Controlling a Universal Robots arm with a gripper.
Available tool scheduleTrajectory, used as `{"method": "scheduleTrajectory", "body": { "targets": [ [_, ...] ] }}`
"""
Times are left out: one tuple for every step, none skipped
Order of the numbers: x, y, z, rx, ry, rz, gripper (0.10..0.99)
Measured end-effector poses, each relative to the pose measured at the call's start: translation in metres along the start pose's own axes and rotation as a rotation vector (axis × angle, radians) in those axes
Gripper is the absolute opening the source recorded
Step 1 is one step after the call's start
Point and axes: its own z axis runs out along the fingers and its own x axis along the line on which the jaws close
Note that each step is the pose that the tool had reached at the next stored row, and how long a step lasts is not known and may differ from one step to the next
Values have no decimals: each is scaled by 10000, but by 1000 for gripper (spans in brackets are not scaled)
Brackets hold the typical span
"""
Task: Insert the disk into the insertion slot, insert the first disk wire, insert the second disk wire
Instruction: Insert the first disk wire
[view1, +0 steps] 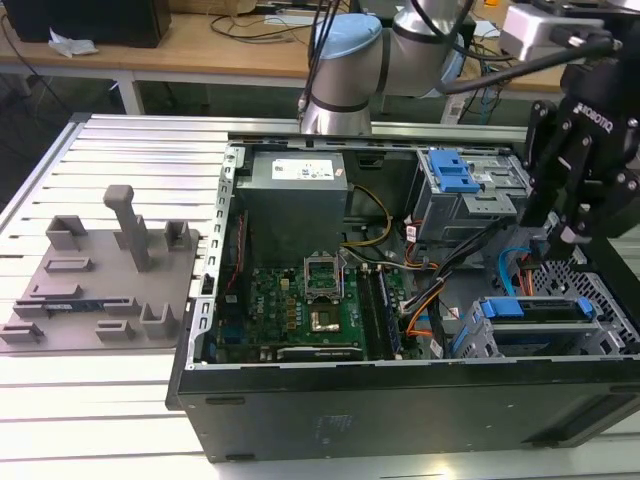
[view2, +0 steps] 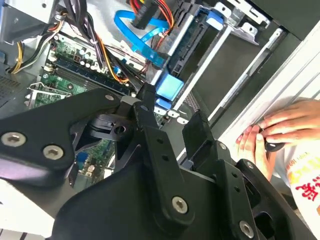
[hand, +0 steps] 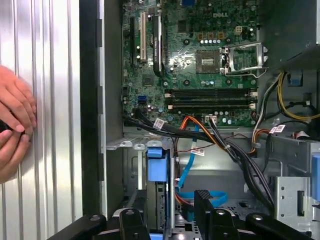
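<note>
One black open-sided computer case (view1: 400, 420) is lying on the ribbed aluminium worktop (view1: 130, 150) in the exterior view. The black gripper (view1: 552, 222) is hanging over its end at the exterior view's right, above the drive bays. Below it, the silver disk in its bright blue plastic carrier (view1: 540, 306) is sitting inside the insertion slot (view1: 472, 340), a grey sheet-metal cage by the case's near wall. A taller grey cage with a blue latch (view1: 452, 178) is standing behind it. A grey power-supply box (view1: 295, 185) and a green motherboard (view1: 310, 300) are lying further towards the exterior view's left. A grey plastic fixture plate (view1: 100, 270) is resting on the worktop, well apart from the case.

In the second wrist view the fingers (view2: 155, 145) are standing apart and gripping nothing, with the disk's blue tab (view2: 169, 89) showing between them. A flat blue cable (view2: 142, 32) is curling near the disk; whether it is plugged in I cannot tell. A person's hands (view2: 272, 135) are resting on the worktop just outside the case.

In the first wrist view the fingers (hand: 202, 200) are spread and empty over the disk (hand: 155, 167), which is sitting in the slot (hand: 131, 172). The blue cable (hand: 184, 172) is running beside it, and the hands (hand: 15, 125) are lying on the worktop.
</note>
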Motion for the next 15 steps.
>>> {"method": "scheduleTrajectory", "body": {
  "targets": [
    [-44, 0, -6, 0, 49, -1, 502],
    [-86, 1, -12, 1, 80, 0, 502],
    [-150, 1, -19, 1, 103, -1, 502],
    [-238, 2, -30, 1, 111, -1, 502],
    [-300, 1, -36, 1, 112, -1, 502],
    [-342, -3, -40, 2, 112, -1, 502],
    [-360, -15, -41, 0, 112, 0, 502],
    [-364, -48, -40, 1, 111, 8, 502],
    [-367, -90, -39, -1, 110, 14, 502],
    [-369, -146, -37, -2, 112, 24, 502],
    [-370, -197, -32, -8, 125, 67, 502],
    [-372, -206, -26, -25, 183, 203, 502],
    [-373, -205, -14, -52, 216, 413, 502],
    [-374, -205, -5, -74, 241, 605, 502],
    [-375, -205, 3, -91, 280, 769, 502]
  ]
}}
